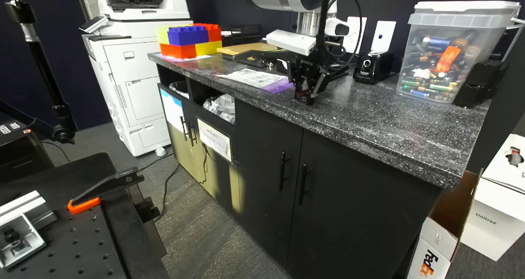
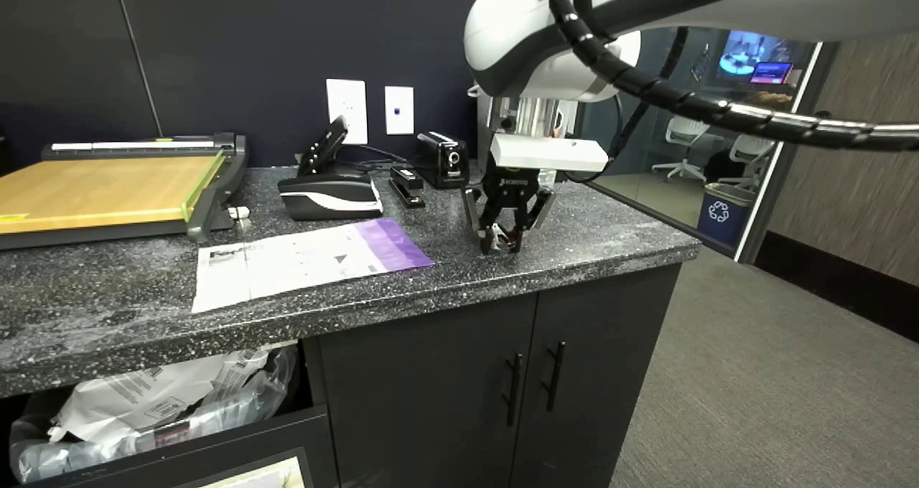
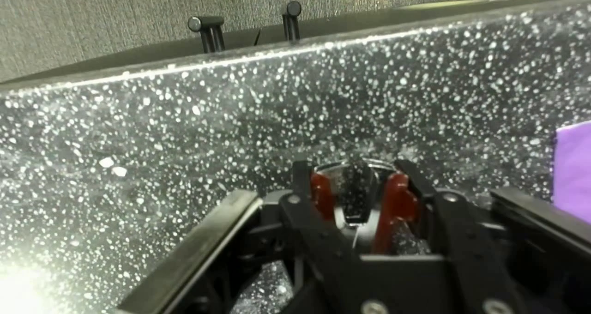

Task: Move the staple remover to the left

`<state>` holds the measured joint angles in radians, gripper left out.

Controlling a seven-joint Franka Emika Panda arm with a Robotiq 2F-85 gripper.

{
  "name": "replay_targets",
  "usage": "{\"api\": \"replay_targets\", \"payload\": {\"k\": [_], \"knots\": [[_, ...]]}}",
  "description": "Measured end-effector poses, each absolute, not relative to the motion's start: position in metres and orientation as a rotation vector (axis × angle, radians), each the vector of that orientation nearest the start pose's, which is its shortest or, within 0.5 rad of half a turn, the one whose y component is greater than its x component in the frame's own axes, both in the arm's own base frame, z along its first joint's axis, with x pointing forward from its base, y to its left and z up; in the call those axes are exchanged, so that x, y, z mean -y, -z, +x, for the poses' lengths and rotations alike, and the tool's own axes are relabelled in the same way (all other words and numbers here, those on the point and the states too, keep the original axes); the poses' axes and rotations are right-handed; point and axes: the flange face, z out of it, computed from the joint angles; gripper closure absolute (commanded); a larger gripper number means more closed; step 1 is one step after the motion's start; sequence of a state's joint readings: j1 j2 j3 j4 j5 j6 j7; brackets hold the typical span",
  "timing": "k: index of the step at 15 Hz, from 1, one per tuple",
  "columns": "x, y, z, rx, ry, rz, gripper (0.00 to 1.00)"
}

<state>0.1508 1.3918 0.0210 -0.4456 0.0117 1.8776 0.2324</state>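
Note:
The staple remover [image 3: 396, 205] has red winged sides and shiny metal jaws. In the wrist view it stands between the two fingertips of my gripper [image 3: 354, 178], with a finger against each red side. It also shows small between the fingertips in both exterior views, as a red and silver bit [image 2: 508, 237] and a dark reddish bit [image 1: 302, 94]. My gripper [image 2: 501, 246] is shut on it, pointing down close to the counter [image 2: 596, 230]. Its lower part is hidden behind the gripper in the wrist view. I cannot tell whether it touches the counter.
A white and purple sheet [image 2: 309, 258] lies beside the gripper. Behind are a black stapler [image 2: 407, 186], a black sharpener-like device [image 2: 444, 161] and a black and silver device [image 2: 330, 197]. A paper cutter [image 2: 108, 190] and a battery bin [image 1: 451, 53] stand farther off. The counter's front edge is close.

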Motion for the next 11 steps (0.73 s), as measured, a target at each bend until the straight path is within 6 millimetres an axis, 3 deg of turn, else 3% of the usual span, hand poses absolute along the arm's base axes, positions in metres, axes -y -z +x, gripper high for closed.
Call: {"api": "replay_targets", "payload": {"k": [3,6,11], "knots": [[-0.130,-0.186,0.795,-0.138,-0.017,-3.108,0.01],[-0.140,-0.200,0.791,-0.132,-0.066,-3.114,0.00],[-0.156,-0.259,0.778,-0.094,-0.193,-3.114,0.00]]}}
